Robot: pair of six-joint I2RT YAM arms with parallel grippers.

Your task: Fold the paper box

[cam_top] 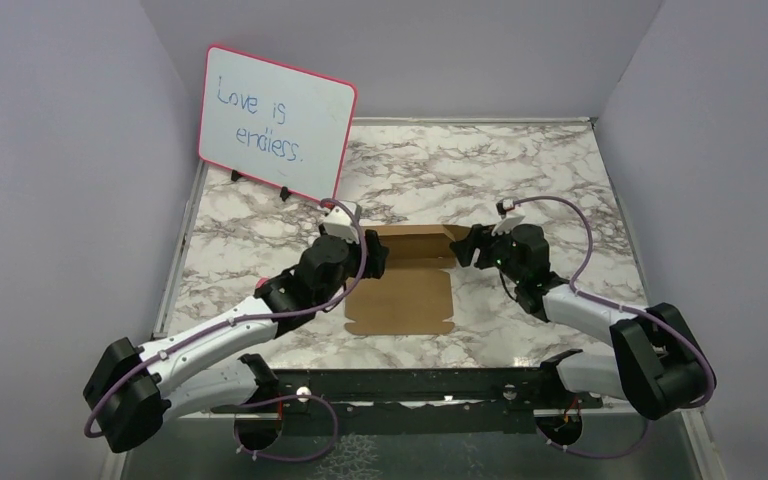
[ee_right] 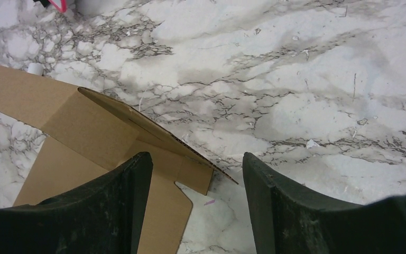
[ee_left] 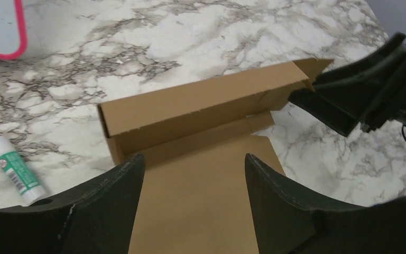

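Top external view: the paper box lies centre-frame, far wall folded up at 12 o'clock — left gripper and right gripper flank its ends, jaws open, empty, seemingly to brace it.

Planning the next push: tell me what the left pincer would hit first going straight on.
Probably the raised back wall of the paper box: the left pincer, open over its flat part, points right at it, though depth is unclear.
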